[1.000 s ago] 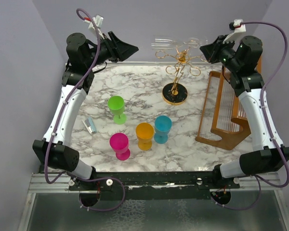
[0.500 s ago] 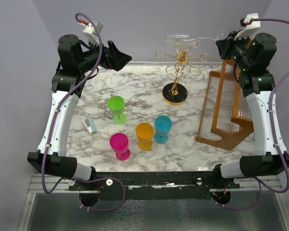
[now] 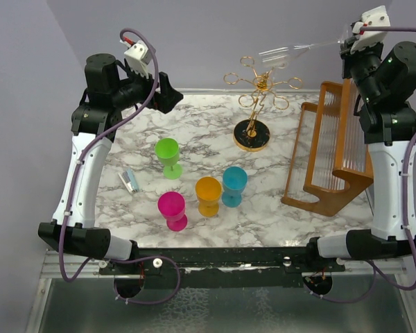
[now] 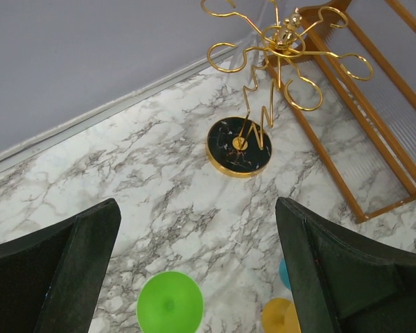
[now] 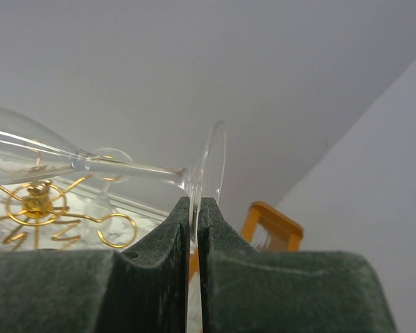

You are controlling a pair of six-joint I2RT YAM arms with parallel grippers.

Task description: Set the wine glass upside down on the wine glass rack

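Wine glass [image 3: 281, 53] is being gripped by its foot in the clenched right gripper [image 5: 194, 208], stem roughly horizontal, at 1 o'clock of the wine glass rack [image 3: 261, 86]. Left gripper [image 4: 197, 218] is being held released, empty.

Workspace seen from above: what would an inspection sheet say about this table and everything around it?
Surface: marble-patterned table, no spills seen.
Job's things: clear wine glass held sideways in the air, not on the rack; gold wine glass rack upright, another clear glass hanging upside down on it.
Clutter: green cup, pink cup, orange cup, blue cup, all upright; small silver item; wooden slatted frame at the right.
Grippers: left gripper open, empty; right gripper shut on the glass's foot.
Cables: purple cable along each arm, no snag seen.
Surroundings: grey walls; metal rail at the near edge.
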